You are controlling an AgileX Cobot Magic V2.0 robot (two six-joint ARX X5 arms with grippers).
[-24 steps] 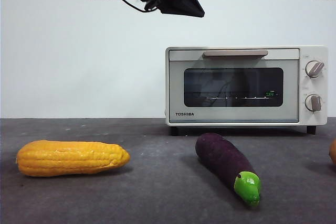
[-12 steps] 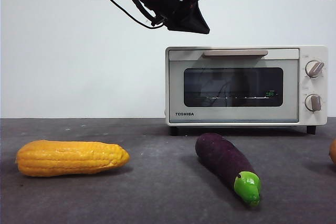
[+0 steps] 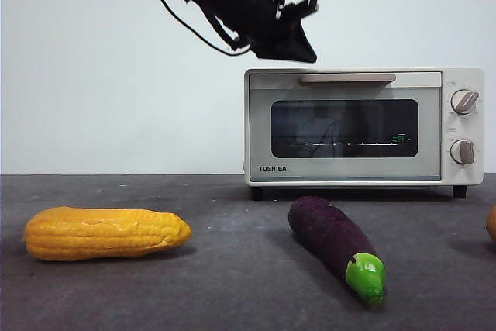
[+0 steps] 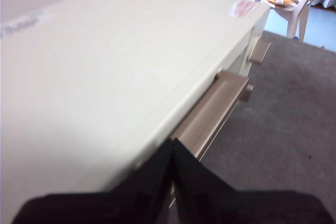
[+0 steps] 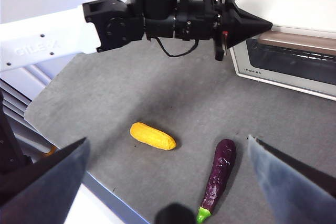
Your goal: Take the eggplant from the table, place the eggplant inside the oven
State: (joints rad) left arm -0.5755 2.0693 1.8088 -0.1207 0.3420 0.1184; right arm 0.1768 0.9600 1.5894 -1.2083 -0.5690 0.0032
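The dark purple eggplant (image 3: 332,239) with its green cap lies on the grey table (image 3: 232,284), in front of the cream oven (image 3: 364,125), whose door is closed. My left gripper (image 3: 301,46) hangs shut just above the oven's top left corner. In the left wrist view its shut tips (image 4: 172,143) point at the beige handle (image 4: 211,114) along the oven's top edge (image 4: 105,77). My right gripper (image 5: 168,182) is open and high above the table, looking down on the eggplant (image 5: 220,174), the oven (image 5: 294,61) and the left gripper (image 5: 251,24).
A yellow-orange corn cob (image 3: 105,232) lies on the table to the left of the eggplant, seen also as the corn cob (image 5: 152,136) in the right wrist view. An orange object (image 3: 491,224) peeks in at the right edge. The left arm (image 5: 157,17) spans the space above the table.
The left gripper has come down and to the right, closer to the oven's top and handle. The eggplant, corn and oven have not moved.
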